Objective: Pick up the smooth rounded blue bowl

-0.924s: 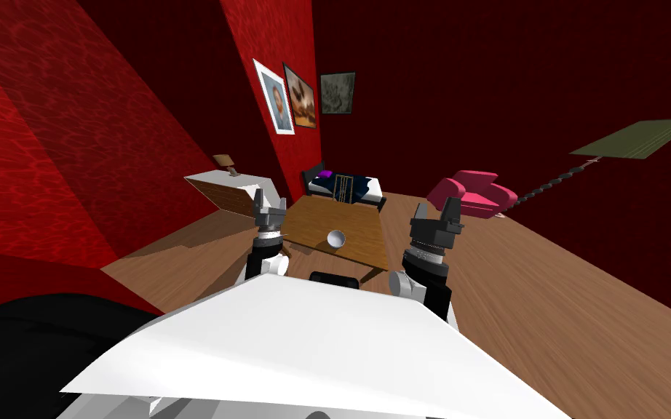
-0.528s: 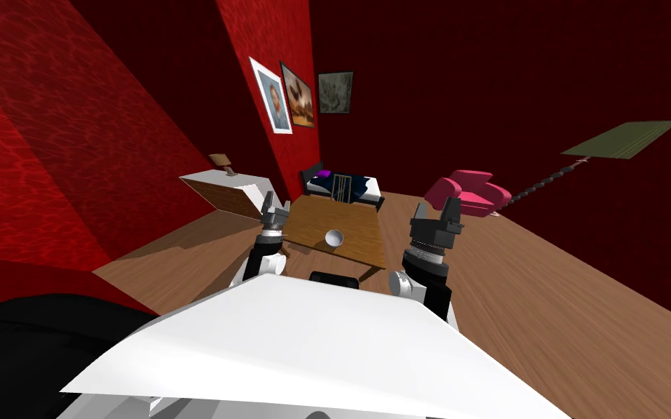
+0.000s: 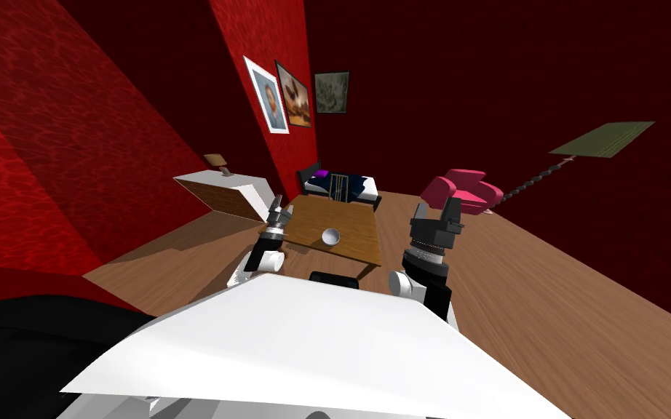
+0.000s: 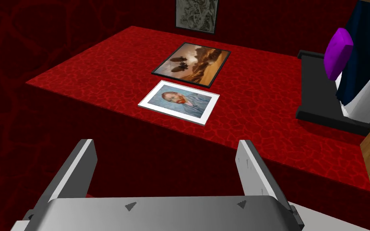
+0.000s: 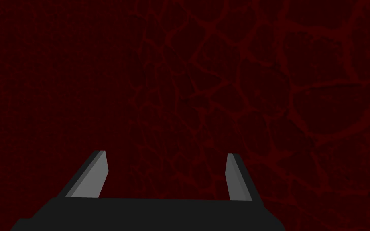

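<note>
Approach stage: the bowl [image 3: 331, 236], drawn pale grey rather than blue, sits near the front edge of the wooden table [image 3: 359, 231]; I hold the left gripper [image 3: 281, 206] beside the table's edge, fingers wide, ready to reach; the right gripper [image 3: 436, 209] waits aside, equally wide.

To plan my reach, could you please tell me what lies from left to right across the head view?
White-topped cabinet → left gripper → pale bowl on the wooden table → right gripper → flat green panel.
</note>
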Available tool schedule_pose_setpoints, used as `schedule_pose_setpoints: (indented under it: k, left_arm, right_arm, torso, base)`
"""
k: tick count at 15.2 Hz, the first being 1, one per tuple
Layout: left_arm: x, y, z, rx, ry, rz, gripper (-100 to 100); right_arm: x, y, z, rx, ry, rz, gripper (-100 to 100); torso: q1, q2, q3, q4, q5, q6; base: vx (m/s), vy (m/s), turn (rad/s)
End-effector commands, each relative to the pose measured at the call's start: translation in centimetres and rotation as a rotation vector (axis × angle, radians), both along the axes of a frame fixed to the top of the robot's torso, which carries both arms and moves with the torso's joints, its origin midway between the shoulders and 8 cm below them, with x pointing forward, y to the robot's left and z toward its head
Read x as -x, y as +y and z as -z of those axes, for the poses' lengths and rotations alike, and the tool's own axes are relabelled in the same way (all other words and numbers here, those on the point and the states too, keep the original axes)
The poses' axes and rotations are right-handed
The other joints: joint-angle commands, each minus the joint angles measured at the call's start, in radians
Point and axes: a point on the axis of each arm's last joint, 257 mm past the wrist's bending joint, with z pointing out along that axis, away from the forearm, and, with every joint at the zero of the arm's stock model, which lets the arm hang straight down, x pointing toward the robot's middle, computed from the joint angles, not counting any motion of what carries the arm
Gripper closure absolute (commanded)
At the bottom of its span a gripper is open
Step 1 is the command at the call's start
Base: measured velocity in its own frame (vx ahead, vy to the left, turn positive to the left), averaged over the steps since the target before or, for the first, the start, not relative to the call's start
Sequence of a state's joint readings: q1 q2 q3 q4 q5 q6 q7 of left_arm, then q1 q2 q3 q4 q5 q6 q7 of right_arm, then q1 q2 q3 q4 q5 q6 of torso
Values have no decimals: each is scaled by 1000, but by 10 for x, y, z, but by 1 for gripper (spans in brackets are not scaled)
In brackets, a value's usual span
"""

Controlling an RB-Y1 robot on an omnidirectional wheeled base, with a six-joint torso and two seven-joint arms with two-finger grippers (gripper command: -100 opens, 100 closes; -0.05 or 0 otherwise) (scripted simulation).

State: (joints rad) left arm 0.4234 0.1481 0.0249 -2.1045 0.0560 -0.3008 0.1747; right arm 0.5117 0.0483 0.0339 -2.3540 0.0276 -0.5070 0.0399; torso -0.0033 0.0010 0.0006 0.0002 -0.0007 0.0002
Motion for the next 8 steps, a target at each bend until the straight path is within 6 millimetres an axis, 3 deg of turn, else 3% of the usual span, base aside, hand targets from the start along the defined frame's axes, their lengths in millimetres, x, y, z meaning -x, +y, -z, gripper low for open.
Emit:
schedule_pose_setpoints:
  k: [1, 6, 8]
  left_arm:
    - [-11, 6, 20, 6, 65, -3, -100]
    - [-21, 14, 41, 16, 138, -11, -100]
    - [-30, 21, 58, 26, 197, -20, -100]
  right_arm:
    - [0, 0, 0, 0, 0, 0, 0]
    - [0, 0, 0, 0, 0, 0, 0]
    - [0, 0, 0, 0, 0, 0, 0]
  torso:
    - [0, 0, 0, 0, 0, 0]
    - [0, 0, 0, 0, 0, 0]
    - [1, 0, 0, 0, 0, 0]
  base:
    - [-15, -51, -47]
    - [-17, -49, -26]
    - [-6, -29, -40]
